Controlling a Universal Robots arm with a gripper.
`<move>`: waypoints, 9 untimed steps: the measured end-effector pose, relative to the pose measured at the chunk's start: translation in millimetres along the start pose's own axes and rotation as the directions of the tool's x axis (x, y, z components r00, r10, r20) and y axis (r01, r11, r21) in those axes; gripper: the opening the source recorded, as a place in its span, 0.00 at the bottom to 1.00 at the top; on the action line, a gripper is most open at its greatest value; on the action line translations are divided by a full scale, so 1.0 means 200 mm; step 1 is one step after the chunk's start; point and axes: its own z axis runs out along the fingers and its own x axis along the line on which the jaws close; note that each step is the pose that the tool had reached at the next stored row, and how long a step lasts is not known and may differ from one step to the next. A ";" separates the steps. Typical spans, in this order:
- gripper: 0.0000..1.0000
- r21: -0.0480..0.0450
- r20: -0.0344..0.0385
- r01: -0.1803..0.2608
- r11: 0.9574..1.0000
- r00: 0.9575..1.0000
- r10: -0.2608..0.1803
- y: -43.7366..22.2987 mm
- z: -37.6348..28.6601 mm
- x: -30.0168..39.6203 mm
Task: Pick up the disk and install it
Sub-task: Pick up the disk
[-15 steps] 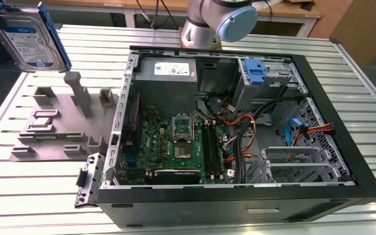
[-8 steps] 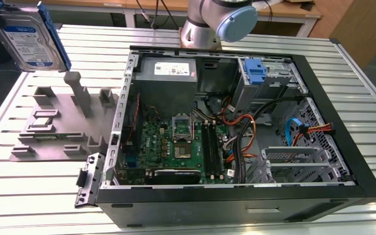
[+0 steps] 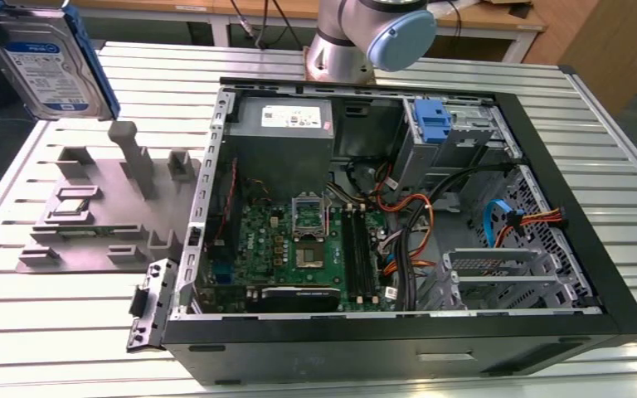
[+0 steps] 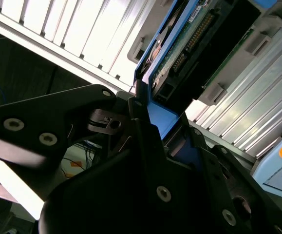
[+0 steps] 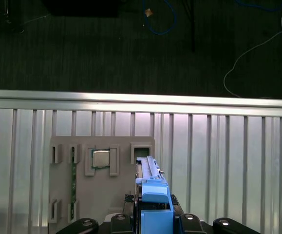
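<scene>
The disk (image 5: 153, 195) is clamped at one end, by its blue rail, in the gripper (image 5: 153, 220). It is held in the air above the grey fixture tray (image 3: 86, 207), at the exterior view's far left. With only that end gripped, a twist or slip is judged possible, and a knock against the case (image 3: 407, 340) wall could cause it. The long axis is seen roughly upright, running away from the gripper, with the label face turned toward the exterior camera.

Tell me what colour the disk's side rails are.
Blue. The rail on the disk shows best in the first wrist view.
</scene>
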 end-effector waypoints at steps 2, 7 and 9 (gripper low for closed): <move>0.36 0.000 0.000 0.000 1.000 1.000 0.000 0.000 -0.004 0.000; 0.36 0.000 0.000 0.000 1.000 1.000 0.000 0.000 -0.009 0.000; 0.36 0.000 0.000 0.000 1.000 1.000 0.000 0.000 -0.012 -0.001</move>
